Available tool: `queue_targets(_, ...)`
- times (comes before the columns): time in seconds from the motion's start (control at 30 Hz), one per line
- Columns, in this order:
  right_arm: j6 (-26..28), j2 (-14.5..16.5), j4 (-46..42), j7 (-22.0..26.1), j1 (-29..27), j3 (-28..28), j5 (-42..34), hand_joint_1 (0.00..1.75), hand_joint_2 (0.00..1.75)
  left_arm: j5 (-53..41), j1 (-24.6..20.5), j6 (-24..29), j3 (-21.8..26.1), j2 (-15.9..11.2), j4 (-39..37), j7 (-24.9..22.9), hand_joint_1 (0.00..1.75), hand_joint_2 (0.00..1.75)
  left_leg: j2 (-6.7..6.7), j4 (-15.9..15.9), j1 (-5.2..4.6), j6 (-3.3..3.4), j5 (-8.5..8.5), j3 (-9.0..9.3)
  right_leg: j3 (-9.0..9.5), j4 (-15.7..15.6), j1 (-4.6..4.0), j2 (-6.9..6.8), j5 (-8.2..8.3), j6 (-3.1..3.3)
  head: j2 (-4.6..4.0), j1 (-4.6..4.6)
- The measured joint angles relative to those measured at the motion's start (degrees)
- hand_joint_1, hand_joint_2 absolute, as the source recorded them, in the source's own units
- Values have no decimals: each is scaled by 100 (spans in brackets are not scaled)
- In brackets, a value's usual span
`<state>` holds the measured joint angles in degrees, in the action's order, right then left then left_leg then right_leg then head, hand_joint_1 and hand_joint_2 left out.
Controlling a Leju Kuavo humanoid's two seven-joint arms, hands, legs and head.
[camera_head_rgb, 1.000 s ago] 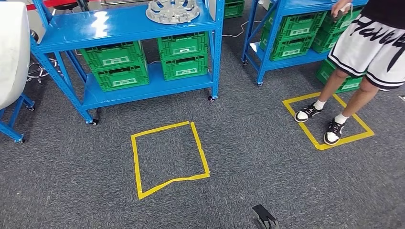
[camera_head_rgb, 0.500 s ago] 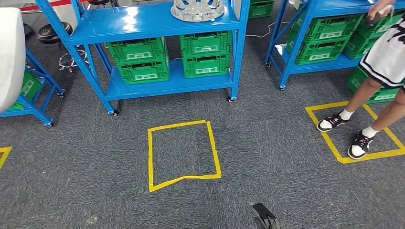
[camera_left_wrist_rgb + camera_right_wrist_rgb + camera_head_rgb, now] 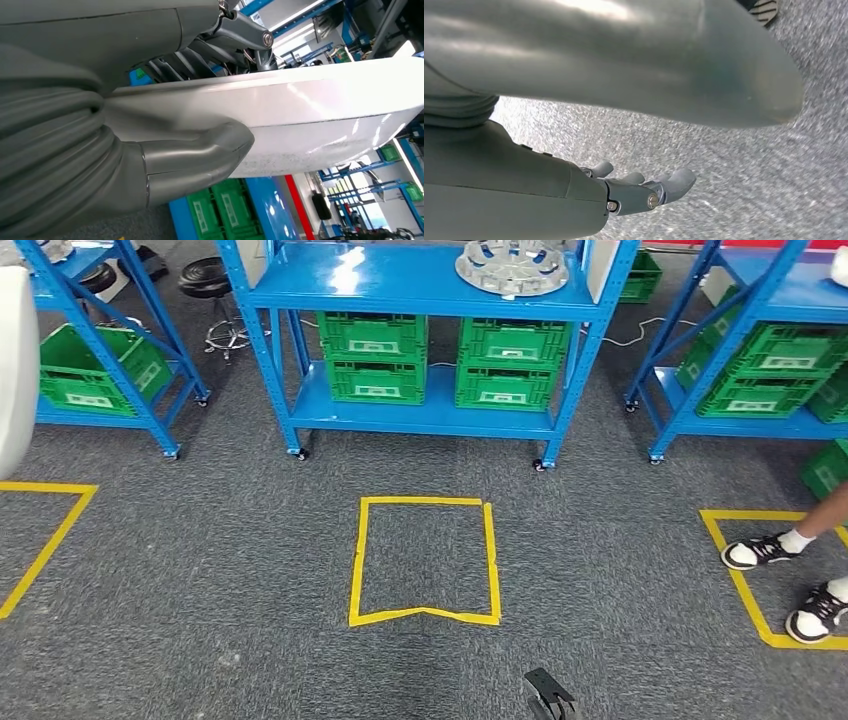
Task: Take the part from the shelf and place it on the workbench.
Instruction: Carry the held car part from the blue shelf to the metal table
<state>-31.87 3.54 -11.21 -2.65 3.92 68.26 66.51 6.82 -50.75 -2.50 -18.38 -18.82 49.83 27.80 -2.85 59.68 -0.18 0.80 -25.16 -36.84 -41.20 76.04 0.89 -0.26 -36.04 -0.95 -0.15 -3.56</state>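
The white part (image 3: pixel 310 115) is a large smooth panel clamped in the left robot hand (image 3: pixel 165 125): the thick thumb (image 3: pixel 200 155) presses one face and the darker fingers (image 3: pixel 200 60) lie across the other. In the head view its rounded edge (image 3: pixel 15 360) stands at the left margin, above the grey carpet (image 3: pixel 200 640).

Ahead stands a blue wheeled shelf (image 3: pixel 420 285) with a silver round wheel-like part (image 3: pixel 512 265) on its top deck and green crates (image 3: pixel 372 355) on the lower deck. More blue racks with crates flank it, left (image 3: pixel 100 360) and right (image 3: pixel 760 360), with aisles of carpet between. A black stool (image 3: pixel 215 280) stands behind.

A yellow tape square (image 3: pixel 425 560) marks the open floor before the middle shelf. A person's shoes (image 3: pixel 760 552) stand on another tape square at the right.

The right robot hand (image 3: pixel 644 192) hangs over the carpet, fingers loosely apart, holding nothing.
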Motion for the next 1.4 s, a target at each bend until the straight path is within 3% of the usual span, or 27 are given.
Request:
queue_targets(0.07,0,0,0,-19,10,0,-4,0,0,-21,3,1,2,36,-19,4,175,175,-152,24,-13,-3,-3,0,174,-486,-19,70,371,56,0,-2)
queue_targets(0.13,0,-3,0,-34,16,0,-7,0,0,-37,-6,12,9,51,-30,11,175,175,-278,63,-19,-33,-13,-22,484,-1183,-20,295,656,108,0,-2)
queue_targets(0.2,0,-5,0,-33,12,0,-4,0,0,-45,-5,35,23,39,-50,28,175,175,-386,73,-13,-99,-4,-58,609,-1452,-30,387,706,137,0,-1)
queue_targets(0.27,0,-3,0,-21,13,-1,7,0,0,-50,17,51,45,-12,-69,58,175,175,-453,52,-4,-173,25,-84,628,-1493,-34,262,739,189,0,-3)
queue_targets(0.33,0,-1,0,-10,20,-5,28,0,0,-50,42,54,89,-86,-72,89,175,175,-216,187,-17,-237,-60,-162,666,-1552,-17,155,771,257,0,27)
queue_targets(0.4,0,0,0,-3,10,-8,46,0,0,-49,55,55,132,-123,-71,103,175,175,121,726,-11,-301,-343,-425,695,-1583,-10,37,774,297,0,69)
queue_targets(0.47,0,-1,0,5,0,-9,52,0,0,-48,78,52,148,-125,-71,93,175,175,215,1374,34,-353,-588,-755,701,-1583,-10,-101,758,312,0,80)
queue_targets(0.5,0,-2,0,11,1,-9,54,0,0,-48,90,48,153,-126,-71,80,175,175,229,1499,56,-371,-585,-822,706,-1583,-10,-174,748,309,0,81)
queue_targets(0.53,0,-2,0,16,3,-10,53,0,0,-48,95,41,157,-127,-68,65,175,175,248,1416,74,-382,-486,-777,715,-1582,-9,-243,736,301,0,81)
queue_targets(0.6,0,-2,0,19,5,-10,43,0,0,-49,89,19,163,-125,-50,42,175,175,410,723,84,-385,-152,-400,760,-1582,-10,-377,699,266,0,80)
queue_targets(0.63,0,-4,0,19,6,-9,30,0,0,-53,85,11,163,-115,-37,36,175,175,513,368,66,-355,-40,-197,781,-1580,-21,-436,674,236,0,79)
queue_targets(0.7,0,-7,0,16,8,-9,7,0,0,-76,93,9,164,-83,-13,29,175,175,610,6,17,-270,14,7,826,-1588,-42,-542,634,175,0,71)
queue_targets(0.77,0,-4,0,12,10,-9,-2,0,0,-102,120,20,164,-60,4,26,175,175,490,-19,-15,-178,12,20,870,-1612,-41,-644,609,111,0,64)
queue_targets(0.8,0,-1,0,10,12,-9,-6,0,0,-110,132,30,164,-52,20,28,175,175,433,-36,-12,-141,19,30,877,-1592,-28,-599,581,74,0,60)
queue_targets(0.87,-2,7,0,7,11,-9,-9,0,0,-118,135,49,164,-21,56,34,175,175,329,-70,11,-67,36,53,745,-1284,-7,-322,390,28,0,46)
queue_targets(0.93,-3,9,0,-10,-15,-9,-9,0,0,-126,144,57,163,31,70,38,175,175,214,-74,16,-20,35,55,375,-566,-7,-57,71,24,0,31)
queue_targets(0.97,-3,9,0,-23,-33,-9,-10,0,0,-133,161,57,163,57,70,37,175,175,142,-71,11,-8,32,54,172,-213,-12,-18,-35,29,0,25)
queue_targets(1.0,-3,9,0,-32,-46,-9,-12,0,0,-142,177,57,162,81,70,36,175,175,63,-67,6,-4,30,55,33,-14,-16,-4,-39,36,0,23)
queue_targets(1.03,-3,9,0,-38,-52,-9,-16,0,0,-154,188,57,162,101,71,32,175,175,-16,-60,4,-4,28,55,-12,-23,-17,6,64,47,0,22)
queue_targets(1.07,-3,9,0,-42,-52,-9,-26,0,0,-166,192,58,162,117,71,24,175,175,-91,-50,4,-9,25,57,53,-259,-14,33,262,60,0,21)
queue_targets(1.1,-3,9,0,-44,-49,-9,-38,0,0,-185,189,59,162,139,73,10,175,175,-159,-34,8,-21,17,56,200,-644,-6,106,495,72,0,20)
queue_targets(1.17,-3,10,0,-58,-45,-9,-60,0,0,-229,168,67,162,186,73,-26,175,175,-290,10,3,-76,-4,29,476,-1305,11,297,765,86,0,22)
queue_targets(1.2,-3,11,0,-65,-46,-9,-65,0,0,-254,156,74,161,214,73,-43,175,175,-349,20,8,-110,-6,11,545,-1458,9,346,797,98,0,24)
queue_targets(1.27,-3,15,0,-69,-37,-9,-69,0,0,-293,144,95,160,250,74,-70,175,175,-467,1,23,-188,17,-14,575,-1503,-9,264,793,152,0,21)
queue_targets(1.3,-3,20,0,-69,-23,-9,-70,0,0,-310,144,103,160,259,76,-79,175,175,-458,5,29,-221,18,-27,588,-1524,-11,204,808,192,0,23)
queue_targets(1.33,-3,24,0,-68,-7,-9,-70,0,0,-323,139,111,160,262,80,-90,175,175,-365,68,22,-251,-25,-65,603,-1548,-9,150,824,233,0,32)
queue_targets(1.4,-2,32,0,-68,3,-9,-70,0,0,-340,116,127,160,271,86,-105,175,175,-30,515,10,-295,-281,-280,626,-1586,-7,44,840,296,0,58)
